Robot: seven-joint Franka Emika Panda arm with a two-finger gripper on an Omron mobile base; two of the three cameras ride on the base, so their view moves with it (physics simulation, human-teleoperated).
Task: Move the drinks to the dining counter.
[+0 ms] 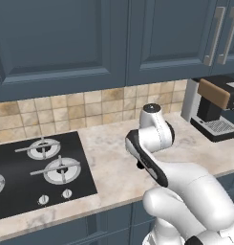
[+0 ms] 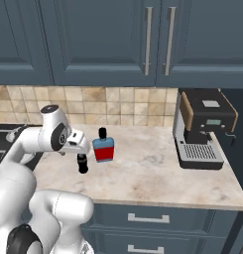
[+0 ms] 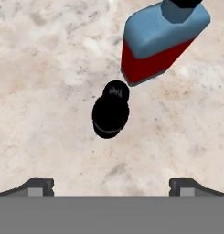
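Note:
Two drinks stand on the marble counter (image 2: 152, 168) by the stove. A small black bottle (image 3: 110, 111) (image 2: 83, 163) is directly below my hand and peeks out beside the arm (image 1: 140, 166). Just behind it stands a flat blue bottle with a red label and black cap (image 2: 103, 147) (image 3: 157, 41). My gripper (image 3: 112, 186) hovers above the black bottle, open, its fingertips (image 3: 40, 186) wide apart with nothing between them. The dining counter is out of view.
A black gas stove (image 1: 42, 167) is set into the counter on the left. A coffee machine (image 2: 202, 131) (image 1: 214, 107) stands at the right end. Tiled backsplash and dark blue wall cabinets (image 2: 143, 39) rise behind; drawers (image 2: 148, 218) sit below the front edge.

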